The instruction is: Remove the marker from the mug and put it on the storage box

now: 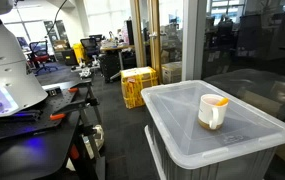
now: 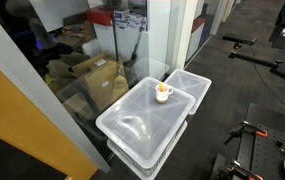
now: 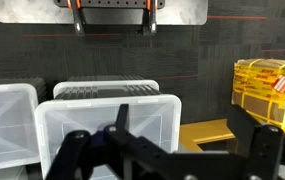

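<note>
**Scene entry: marker in mug, arm not yet at the mug**

- Robot base (image 1: 4,60): white, far left in an exterior view, well apart from the task things.
- Yellow crates (image 1: 138,85): on the floor, mid-picture, not part of the task.
- Storage box (image 1: 177,120): translucent, flat rimmed lid, closed. It carries the mug.
- Mug (image 1: 213,112): cream-white, upright on the lid.
- Marker (image 1: 215,100): an orange patch at the mug's mouth. It barely clears the rim and is hard to separate from the orange tint inside.
- Gripper (image 3: 171,135): seen in the wrist view and the exterior view from above, dark fingers (image 3: 72,148) spread wide with nothing between them.

**Risks, as judged**
- With little of the marker exposed, fingers coming down could strike the rim and tip or push the mug.
- The mug looks light, and a slanted pull may drag it along the lid.
- A round marker laid down carelessly may roll toward the lid's edge.

**What each view adds**
- The exterior view from above shows the mug (image 2: 163,92) near the far edge of the lid (image 2: 132,125), just beside a second bin (image 2: 190,85).
- The wrist view shows white bins (image 3: 102,125) and a yellow crate (image 3: 267,85) – but no mug.
- Only one exterior view shows the gripper.
</note>
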### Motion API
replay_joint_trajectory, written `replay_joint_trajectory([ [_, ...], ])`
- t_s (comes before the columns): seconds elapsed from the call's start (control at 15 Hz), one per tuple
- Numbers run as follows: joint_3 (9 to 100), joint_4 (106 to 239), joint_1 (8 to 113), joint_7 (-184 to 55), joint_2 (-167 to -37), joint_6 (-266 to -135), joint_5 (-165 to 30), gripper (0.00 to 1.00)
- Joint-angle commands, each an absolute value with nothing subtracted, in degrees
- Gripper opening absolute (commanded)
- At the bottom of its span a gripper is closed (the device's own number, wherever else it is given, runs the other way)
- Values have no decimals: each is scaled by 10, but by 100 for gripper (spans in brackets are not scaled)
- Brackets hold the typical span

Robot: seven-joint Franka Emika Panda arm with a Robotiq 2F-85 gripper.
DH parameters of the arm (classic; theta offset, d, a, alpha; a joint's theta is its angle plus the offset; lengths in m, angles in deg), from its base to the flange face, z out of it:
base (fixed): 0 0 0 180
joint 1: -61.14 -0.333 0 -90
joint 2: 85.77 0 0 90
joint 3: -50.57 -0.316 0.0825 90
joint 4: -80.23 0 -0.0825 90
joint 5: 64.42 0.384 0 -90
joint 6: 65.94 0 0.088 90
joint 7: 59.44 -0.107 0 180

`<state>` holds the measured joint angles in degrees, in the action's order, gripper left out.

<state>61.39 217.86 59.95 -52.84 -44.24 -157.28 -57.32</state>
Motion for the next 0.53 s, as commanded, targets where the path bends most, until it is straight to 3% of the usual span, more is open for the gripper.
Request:
replay_joint_trajectory([
  [0.0, 602, 2177, 617, -519, -445, -1570, -566, 100],
  [0.47, 600, 2179, 616, -517, -447, -1579, -567, 100],
])
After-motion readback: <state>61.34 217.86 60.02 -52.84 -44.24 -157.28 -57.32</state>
